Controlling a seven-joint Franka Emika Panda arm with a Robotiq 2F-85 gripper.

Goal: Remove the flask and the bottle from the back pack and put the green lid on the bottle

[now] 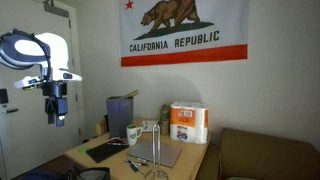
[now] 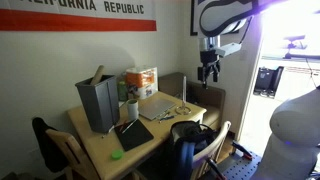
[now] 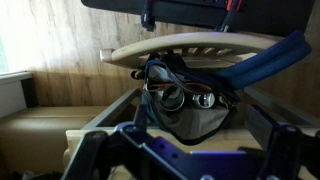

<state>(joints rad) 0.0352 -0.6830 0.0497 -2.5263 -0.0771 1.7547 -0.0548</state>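
My gripper (image 1: 57, 112) (image 2: 208, 73) hangs high in the air, open, with nothing between its fingers. The wrist view looks straight down between the two spread fingers (image 3: 85, 155) into the open black back pack (image 3: 190, 118), far below on a wooden chair (image 3: 190, 45). Inside it show two round tops: a wider ring (image 3: 168, 97) and a smaller metal one (image 3: 205, 98). Which is the flask and which the bottle I cannot tell. In an exterior view the back pack (image 2: 190, 135) sits beside the table's corner. The green lid (image 2: 116, 155) lies on the table's near end.
The wooden table (image 2: 150, 135) carries a grey bin (image 2: 97, 100) (image 1: 122, 112), a white-and-green mug (image 1: 133, 133), paper towel rolls (image 1: 188, 122) (image 2: 143, 80), a flat black pad (image 1: 105, 152) and a metal paper towel holder (image 1: 158, 150). A brown couch (image 1: 265, 155) stands beside it.
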